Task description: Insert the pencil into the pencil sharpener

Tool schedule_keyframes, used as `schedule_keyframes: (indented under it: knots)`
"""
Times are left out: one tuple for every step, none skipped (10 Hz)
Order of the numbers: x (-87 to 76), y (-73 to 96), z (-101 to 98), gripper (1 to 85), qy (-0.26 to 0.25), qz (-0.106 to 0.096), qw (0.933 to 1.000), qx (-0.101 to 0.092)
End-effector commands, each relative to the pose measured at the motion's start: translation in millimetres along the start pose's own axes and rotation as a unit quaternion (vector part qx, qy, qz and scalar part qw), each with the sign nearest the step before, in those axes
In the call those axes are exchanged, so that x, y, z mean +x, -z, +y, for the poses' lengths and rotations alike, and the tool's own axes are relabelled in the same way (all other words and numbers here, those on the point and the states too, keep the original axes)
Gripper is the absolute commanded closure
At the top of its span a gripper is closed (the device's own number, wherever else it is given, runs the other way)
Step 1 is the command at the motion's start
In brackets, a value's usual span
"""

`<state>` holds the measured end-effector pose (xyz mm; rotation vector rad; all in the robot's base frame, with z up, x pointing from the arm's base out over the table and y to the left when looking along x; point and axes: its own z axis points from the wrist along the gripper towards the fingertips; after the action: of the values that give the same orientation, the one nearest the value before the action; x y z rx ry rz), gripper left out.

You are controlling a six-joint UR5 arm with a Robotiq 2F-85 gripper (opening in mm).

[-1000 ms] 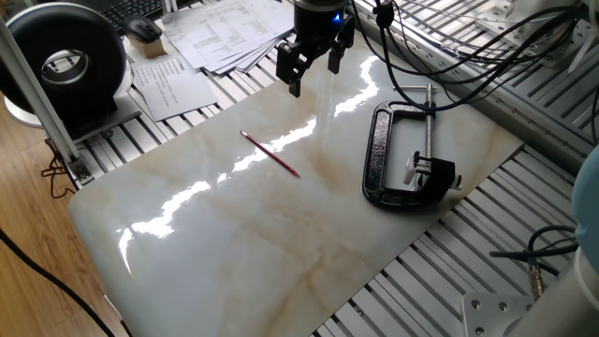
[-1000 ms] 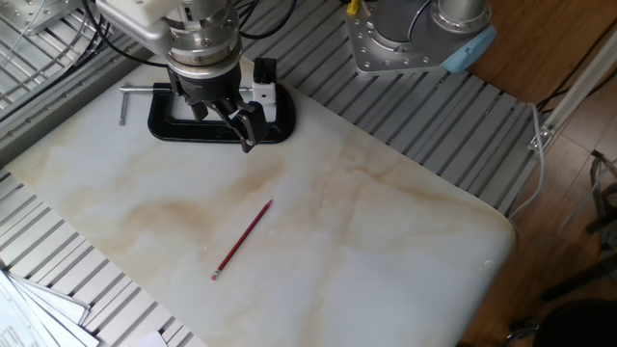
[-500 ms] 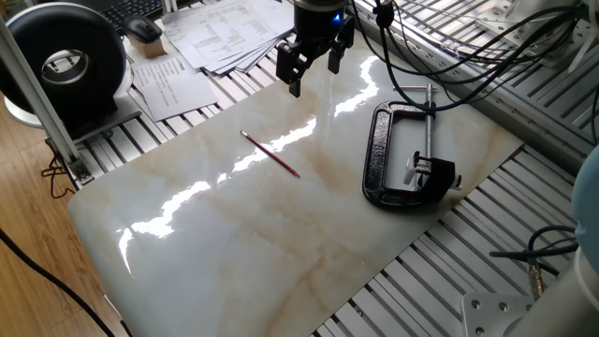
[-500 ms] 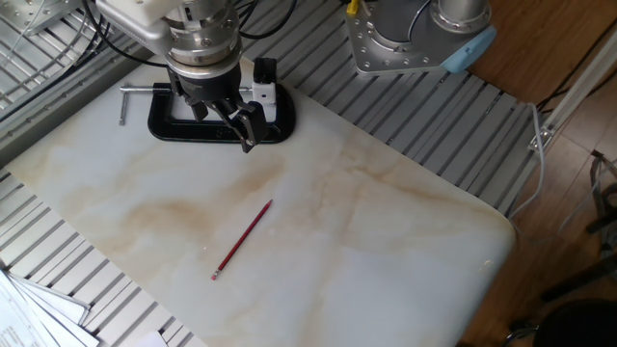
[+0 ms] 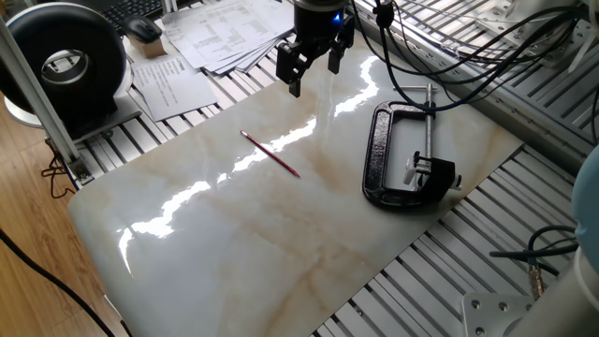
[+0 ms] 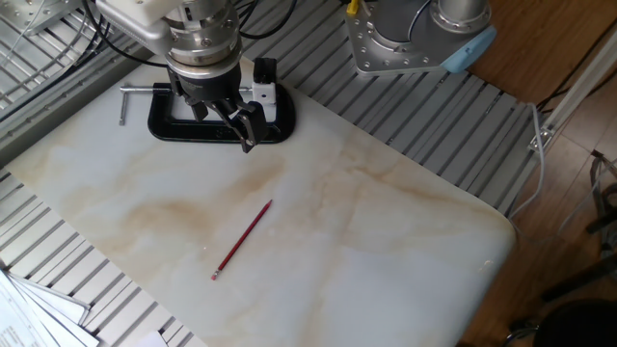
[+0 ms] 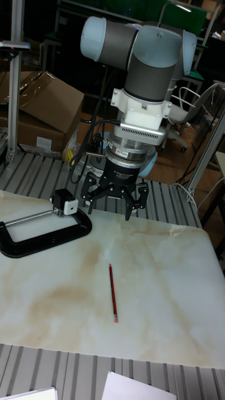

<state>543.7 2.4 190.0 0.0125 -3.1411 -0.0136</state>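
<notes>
The red pencil [image 5: 270, 153] [image 6: 243, 239] [image 7: 112, 292] lies flat on the marble board, near its middle. The pencil sharpener [image 5: 418, 172] [image 6: 261, 89] [image 7: 64, 203], a small black block with a whitish patch, is held in the screw end of a large black C-clamp [image 5: 378, 154] [image 6: 193, 129] [image 7: 37, 239]. My gripper [image 5: 314, 79] [image 6: 224, 125] [image 7: 112, 199] hangs above the board's far edge, open and with nothing between its fingers. It is well apart from the pencil and beside the clamp.
Papers [image 5: 220, 33] and a round black device [image 5: 65, 65] sit beyond the board's corner. Black cables [image 5: 440, 42] trail behind the clamp. A second arm's base [image 6: 405, 39] stands past the board. Slatted aluminium table [image 5: 449, 271] surrounds the board.
</notes>
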Motion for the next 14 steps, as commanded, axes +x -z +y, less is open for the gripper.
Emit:
schedule_keyframes:
  knots:
    - [24.1,5.1,42.4,84.0,0.076,0.036,0.9931,-0.082]
    - [21.6,3.6,38.8,84.0,0.078,0.031,0.9938,-0.072]
    - [22.6,3.6,36.2,84.0,0.07,0.034,0.9947,-0.066]
    - [20.2,3.0,33.1,84.0,0.056,0.03,0.9962,-0.059]
    - [20.4,2.1,23.2,84.0,0.01,0.034,0.9986,-0.039]
    - [9.8,1.4,21.2,84.0,0.038,0.013,0.9986,-0.035]
    - [7.5,1.9,27.1,82.7,0.061,0.007,0.997,-0.046]
    - [4.9,1.4,22.3,79.0,0.086,0.001,0.9956,-0.037]
    - [4.1,1.4,21.5,69.3,0.088,0.0,0.9955,-0.035]
    - [0.9,-0.4,29.5,66.0,0.082,-0.001,0.9957,-0.043]
    - [-8.2,-9.2,38.7,65.3,0.081,-0.006,0.9958,-0.042]
    - [-16.6,-19.6,43.4,64.7,0.086,-0.013,0.9953,-0.043]
    - [-25.8,-28.7,48.9,63.7,0.085,-0.02,0.9952,-0.045]
    - [-34.3,-33.5,45.1,63.7,0.092,-0.024,0.995,-0.028]
